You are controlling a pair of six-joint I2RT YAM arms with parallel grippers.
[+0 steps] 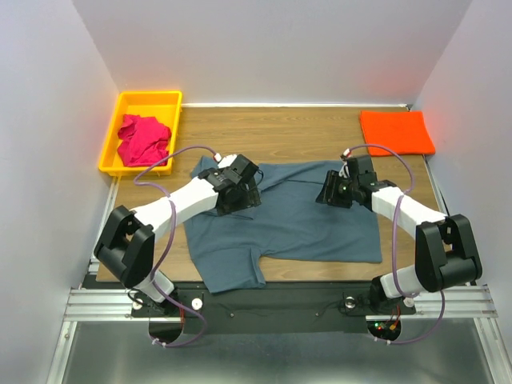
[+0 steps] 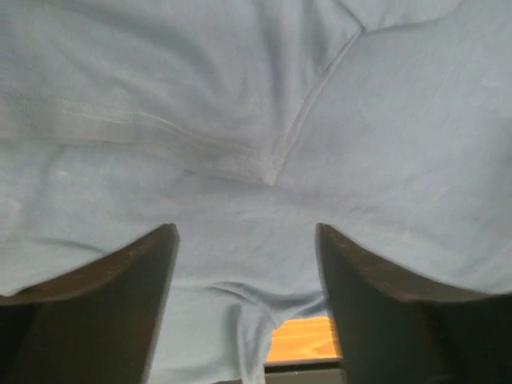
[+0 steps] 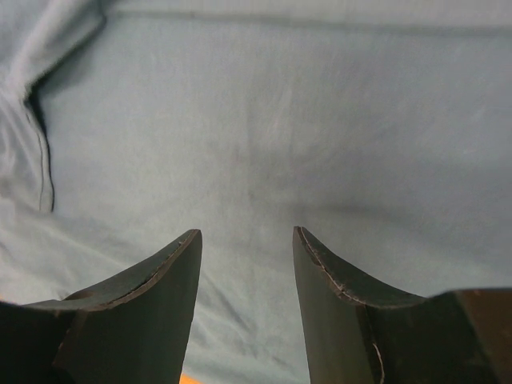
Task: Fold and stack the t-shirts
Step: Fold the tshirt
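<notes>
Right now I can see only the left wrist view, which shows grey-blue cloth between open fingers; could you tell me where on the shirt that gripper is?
Observer: The left gripper hangs over the far left part of the grey-blue t-shirt, which is spread flat, close to its far sleeve.
Operator: Thank you. And the other arm?
Observer: The right gripper is open over the shirt's far right part and holds nothing.
Operator: Is any shirt folded already?
Observer: Yes, the orange t-shirt lies folded at the table's far right corner.
</notes>
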